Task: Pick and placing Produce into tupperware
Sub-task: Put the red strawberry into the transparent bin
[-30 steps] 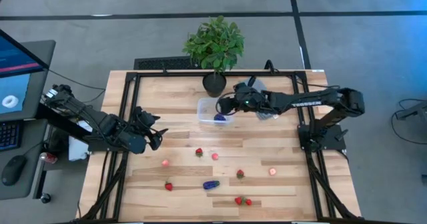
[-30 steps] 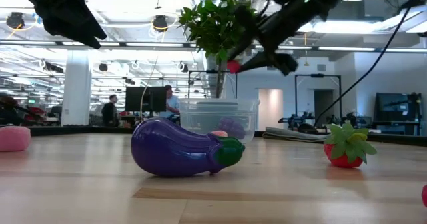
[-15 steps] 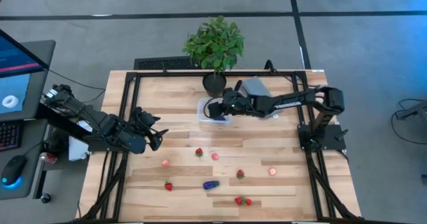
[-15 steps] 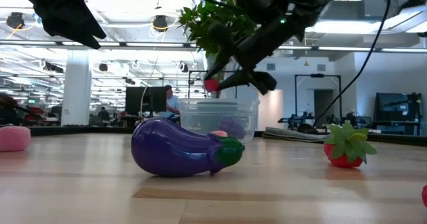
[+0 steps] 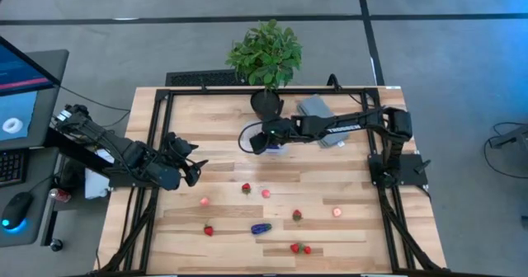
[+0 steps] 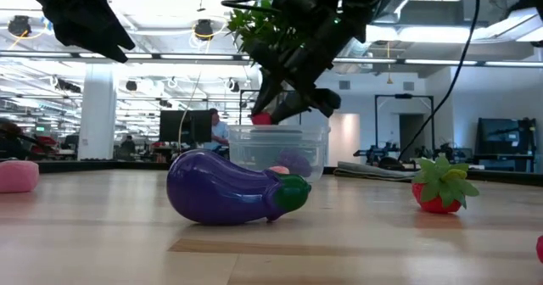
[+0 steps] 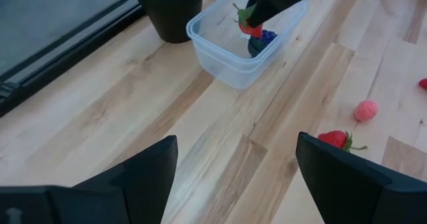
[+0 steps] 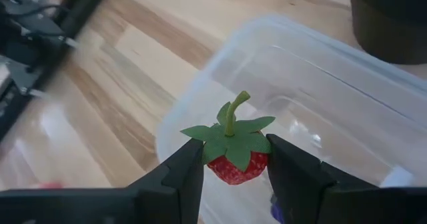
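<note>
Red strawberry (image 8: pixel 235 159) now lower, over tupperware (image 8: pixel 320 97)

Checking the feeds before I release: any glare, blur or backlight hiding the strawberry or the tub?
Right wrist view: strawberry sharp between the right gripper fingers, tub rim soft, table behind blurred. Low view: bright ceiling lights leave the arms as dark shapes; eggplant partly hides the tub. High view: even light, the arm covers most of the tub. Left wrist view: clear, no glare on the tub.
</note>
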